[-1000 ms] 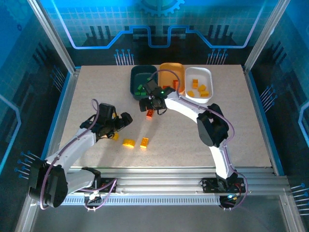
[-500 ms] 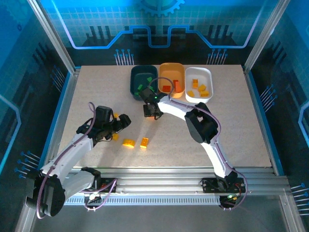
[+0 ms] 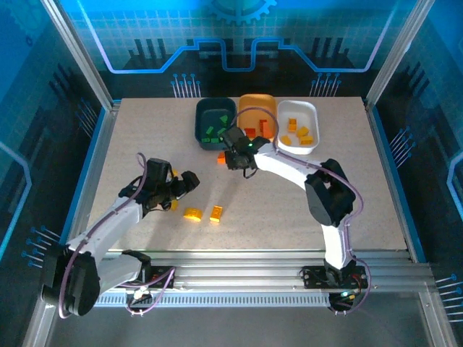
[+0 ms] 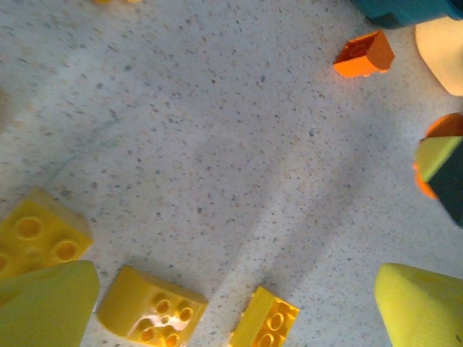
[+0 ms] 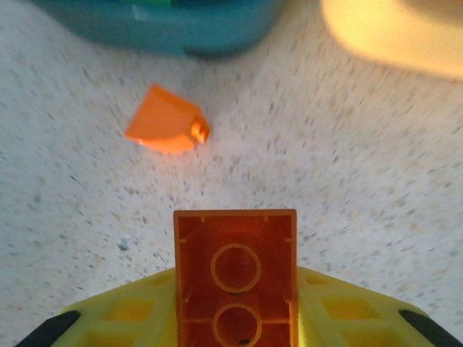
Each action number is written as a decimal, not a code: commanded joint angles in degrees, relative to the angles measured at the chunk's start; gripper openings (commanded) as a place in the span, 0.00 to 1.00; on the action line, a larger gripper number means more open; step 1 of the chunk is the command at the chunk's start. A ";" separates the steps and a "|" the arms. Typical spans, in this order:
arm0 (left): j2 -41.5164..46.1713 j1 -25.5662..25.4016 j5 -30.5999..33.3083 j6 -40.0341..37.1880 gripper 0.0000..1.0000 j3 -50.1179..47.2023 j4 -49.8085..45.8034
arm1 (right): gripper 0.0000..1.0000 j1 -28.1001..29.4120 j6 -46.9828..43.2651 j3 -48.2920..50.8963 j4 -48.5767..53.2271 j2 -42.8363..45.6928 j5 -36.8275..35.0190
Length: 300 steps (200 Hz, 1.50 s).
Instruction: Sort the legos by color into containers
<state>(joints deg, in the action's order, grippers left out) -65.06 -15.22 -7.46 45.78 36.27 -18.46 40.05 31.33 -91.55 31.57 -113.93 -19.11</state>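
Observation:
My right gripper [image 5: 235, 289] is shut on a red-orange lego [image 5: 235, 249], its hollow underside facing the camera. It hangs just in front of the dark teal container [image 3: 215, 121], with my right gripper [image 3: 235, 157] beside a loose orange lego [image 3: 221, 156] [image 5: 168, 130]. The orange container [image 3: 257, 116] holds red-orange legos, and yellow-orange ones lie in the white container [image 3: 298, 126]. My left gripper [image 3: 188, 181] [image 4: 235, 303] is open above three yellow legos [image 4: 40, 238] [image 4: 148, 307] [image 4: 264, 322], touching none.
The three containers stand in a row at the back middle of the speckled table [image 3: 347, 195]. Green legos lie in the teal one. Metal frame posts border the table, and a rail [image 3: 239, 278] runs along its near edge.
My right gripper has closed on the red-orange lego and shifted slightly right. My left arm has shifted only a little.

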 commanded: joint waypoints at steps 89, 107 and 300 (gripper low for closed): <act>-12.46 -10.26 -7.55 -0.20 0.99 5.93 5.93 | 0.39 -16.78 -10.35 -31.24 8.64 -21.19 3.81; -12.72 -10.22 -7.32 -0.71 0.99 6.57 5.28 | 0.40 -17.51 -10.84 -35.16 10.16 -23.79 4.43; 8.73 -6.20 15.49 -5.86 0.99 5.02 -1.10 | 0.84 -7.12 -6.76 9.36 -8.85 15.65 3.26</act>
<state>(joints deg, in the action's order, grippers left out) -59.20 -23.00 2.90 40.36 44.64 -17.85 32.25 24.60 -85.25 25.04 -97.97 -16.01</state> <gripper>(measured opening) 0.990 0.848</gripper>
